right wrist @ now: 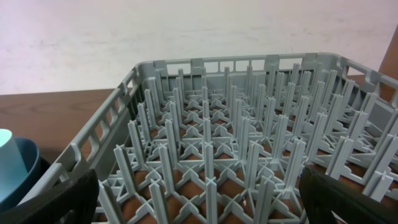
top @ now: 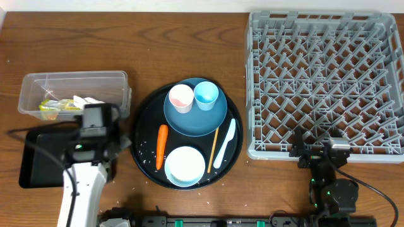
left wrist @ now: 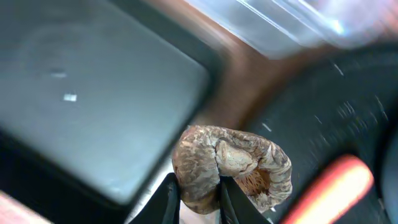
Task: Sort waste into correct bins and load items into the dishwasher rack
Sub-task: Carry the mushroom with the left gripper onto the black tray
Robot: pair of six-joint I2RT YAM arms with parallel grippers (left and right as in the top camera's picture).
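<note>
My left gripper [left wrist: 199,196] is shut on the small brown food lump [left wrist: 230,163], held above the gap between the flat black tray [left wrist: 93,93] and the round tray. In the overhead view the left gripper [top: 95,135] hovers by the flat black tray [top: 35,167], in front of the clear tub [top: 72,91] that holds the yellow-green wrapper [top: 53,106] and white tissue [top: 85,101]. The orange carrot [top: 161,145], dark blue plate [top: 196,116], pink cup [top: 181,98], light blue cup [top: 206,94], pale blue bowl [top: 185,166], knife [top: 226,144] and chopstick [top: 213,148] lie on the round tray. My right gripper [right wrist: 199,199] is open at the grey rack [right wrist: 236,155].
The large round black tray [top: 142,135] sits at the table's middle with rice grains scattered on it. The grey rack [top: 325,82] fills the right side. The right arm [top: 328,164] rests at the rack's front edge.
</note>
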